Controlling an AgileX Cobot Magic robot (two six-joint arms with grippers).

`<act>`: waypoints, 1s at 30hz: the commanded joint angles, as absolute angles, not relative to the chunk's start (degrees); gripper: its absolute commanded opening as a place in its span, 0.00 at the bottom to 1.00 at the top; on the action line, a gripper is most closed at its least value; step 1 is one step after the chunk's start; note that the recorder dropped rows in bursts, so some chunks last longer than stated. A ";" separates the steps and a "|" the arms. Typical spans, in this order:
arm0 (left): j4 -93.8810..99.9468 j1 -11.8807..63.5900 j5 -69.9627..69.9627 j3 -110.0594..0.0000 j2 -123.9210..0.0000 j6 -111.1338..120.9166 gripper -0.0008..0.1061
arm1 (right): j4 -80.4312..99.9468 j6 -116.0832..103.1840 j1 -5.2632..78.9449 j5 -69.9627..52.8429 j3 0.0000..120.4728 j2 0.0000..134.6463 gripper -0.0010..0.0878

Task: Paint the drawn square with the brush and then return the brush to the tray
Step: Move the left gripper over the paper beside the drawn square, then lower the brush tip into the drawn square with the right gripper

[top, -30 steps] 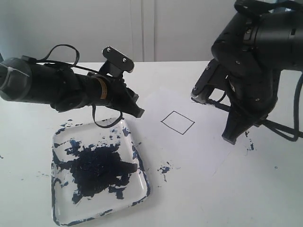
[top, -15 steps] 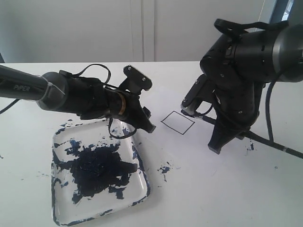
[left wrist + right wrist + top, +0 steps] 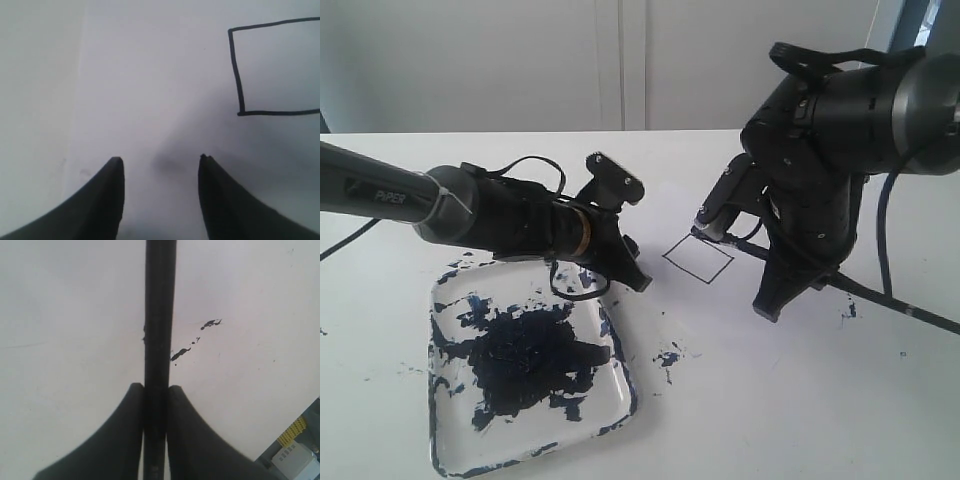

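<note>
The drawn square (image 3: 698, 260) is a thin black outline on white paper, blank inside; two corners of it show in the left wrist view (image 3: 239, 75). My right gripper (image 3: 768, 300) (image 3: 156, 387) is shut on the brush (image 3: 895, 306) (image 3: 160, 315). The black handle slants to the right, off the table. The brush's tip end rests at the square's far corner. My left gripper (image 3: 638, 278) (image 3: 160, 160) hangs open and empty over the paper, left of the square. It is beside the far right corner of the tray (image 3: 620, 410), which has a dark blue blotch in the middle.
Paint specks lie on the table by the tray (image 3: 667, 357) and under the brush handle (image 3: 848, 308) (image 3: 182, 354). The white paper sheet (image 3: 730, 320) spreads round the square. A white wall closes off the back.
My left arm has reached to the right, past the tray's corner toward the square. The right arm has shifted left and lower, bringing the brush tip to the square's far corner.
</note>
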State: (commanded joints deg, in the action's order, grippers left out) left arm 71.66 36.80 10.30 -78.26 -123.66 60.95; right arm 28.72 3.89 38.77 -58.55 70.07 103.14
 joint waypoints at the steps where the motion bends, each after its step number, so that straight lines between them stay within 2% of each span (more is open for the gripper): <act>1: 73.49 36.80 10.30 -78.64 -123.66 63.51 0.49 | 28.72 3.89 38.77 -58.55 70.21 103.62 0.01; 5: 99.02 36.80 13.76 -79.44 -123.66 87.69 0.49 | 28.72 3.89 38.77 -58.29 70.21 105.10 0.01; 8: 99.95 36.51 20.16 -79.99 -123.54 96.57 0.49 | 28.62 3.89 38.77 -57.04 70.21 105.10 0.01; 11: 99.95 35.95 19.89 -80.10 -123.30 100.53 0.49 | 28.62 3.89 38.77 -57.04 70.21 105.10 0.01; 13: 99.95 34.68 21.74 -79.89 -123.30 104.29 0.54 | 28.62 3.89 38.77 -57.04 70.21 105.10 0.01; 15: 99.95 33.56 24.72 -78.92 -123.30 104.81 0.57 | 28.62 3.66 38.77 -57.04 70.21 105.10 0.01; 23: 99.95 33.28 18.76 -71.28 -123.30 97.31 0.57 | 28.51 3.39 38.77 -56.57 70.21 105.10 0.01; 30: 99.95 33.28 17.19 -69.79 -123.30 95.88 0.57 | 25.17 3.96 38.77 -56.46 70.21 105.10 0.01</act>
